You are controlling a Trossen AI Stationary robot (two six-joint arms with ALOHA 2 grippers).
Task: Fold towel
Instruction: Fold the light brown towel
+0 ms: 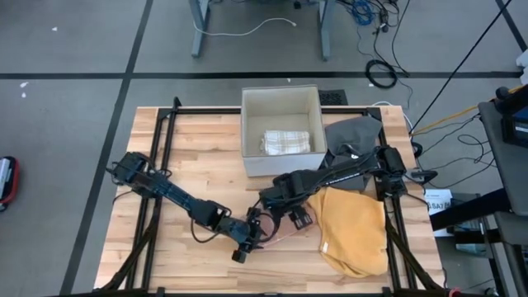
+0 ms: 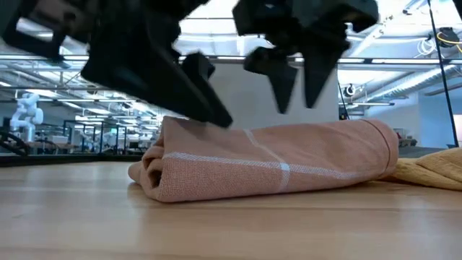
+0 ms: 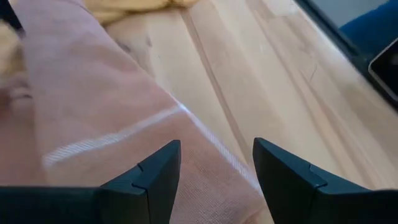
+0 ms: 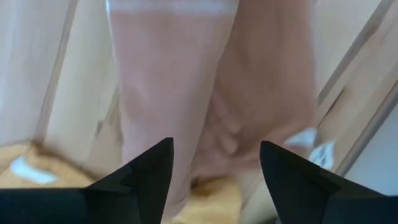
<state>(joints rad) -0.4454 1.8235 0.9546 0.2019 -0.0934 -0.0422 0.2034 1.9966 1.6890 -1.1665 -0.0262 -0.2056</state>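
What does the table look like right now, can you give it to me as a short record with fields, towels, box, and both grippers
pink towel: folded pink towel with white stripes, lying on the wooden table
left gripper: left gripper open, over the pink towel's edge
right gripper: right gripper open, above the pink towel
yellow towel: yellow towel crumpled beside the pink one
box: white box holding a folded checked towel
grey cloth: grey cloth beside the box

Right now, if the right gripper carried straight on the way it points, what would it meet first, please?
Most likely the folded pink towel: the open right gripper points straight at it, with nothing between them in its wrist view, though the remaining gap is unclear.
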